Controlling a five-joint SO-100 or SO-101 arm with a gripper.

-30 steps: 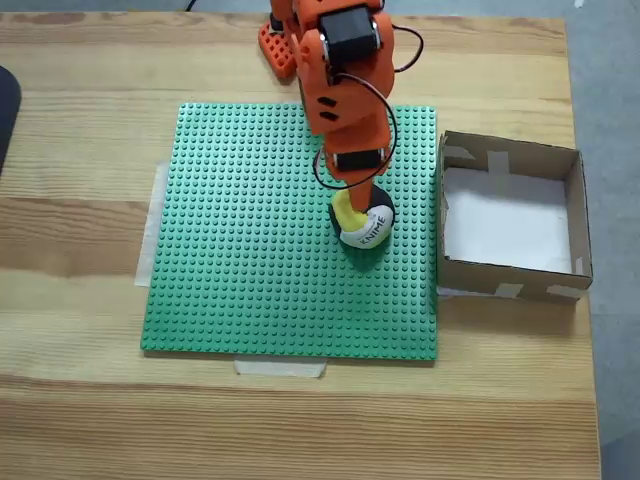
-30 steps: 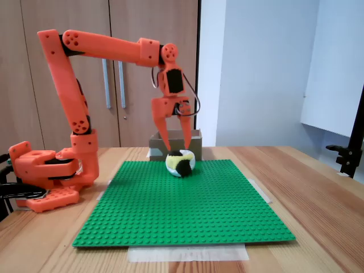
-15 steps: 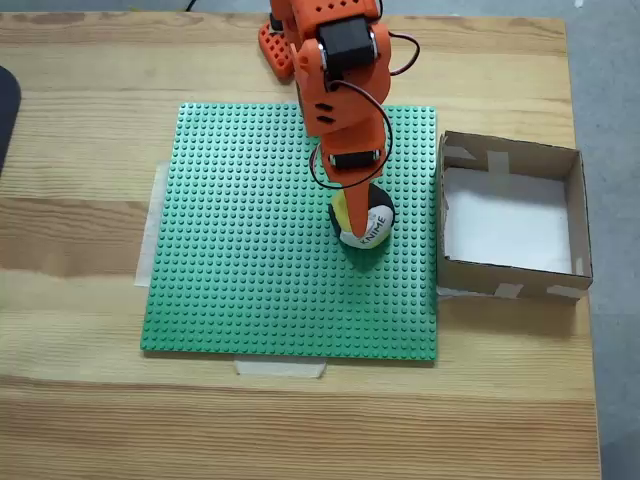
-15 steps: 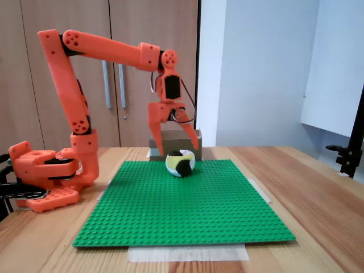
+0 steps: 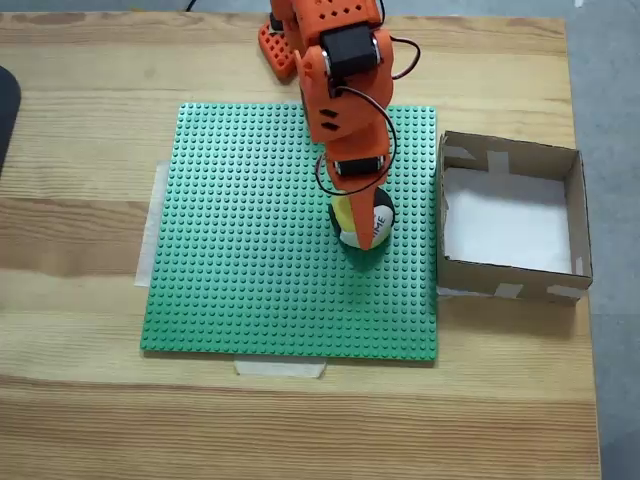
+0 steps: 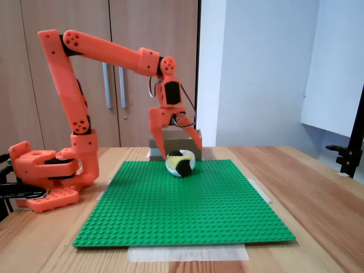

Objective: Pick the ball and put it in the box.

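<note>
The ball (image 5: 366, 228), yellow, black and white with lettering, rests on the green studded baseplate (image 5: 250, 250) right of its middle. In a fixed view from the side the ball (image 6: 180, 163) lies near the plate's far edge. My orange gripper (image 6: 181, 152) is open, one finger on each side of the ball's upper half, tips beside it. In a fixed view from above, the gripper (image 5: 360, 214) comes down over the ball and the arm hides part of it. The brown cardboard box (image 5: 505, 276) with a white floor stands just right of the plate; the box (image 6: 172, 136) shows behind the fingers.
The arm's orange base (image 6: 48, 173) sits at the plate's back edge. The baseplate (image 6: 182, 210) is taped onto a wooden table (image 5: 80, 400). A dark object (image 5: 5, 110) lies at the table's left edge. The table ends just right of the box.
The fingers, narrow on top of the ball a second ago, sank slightly and spread wide, and now straddle the ball. The ball and the box have stayed put.
</note>
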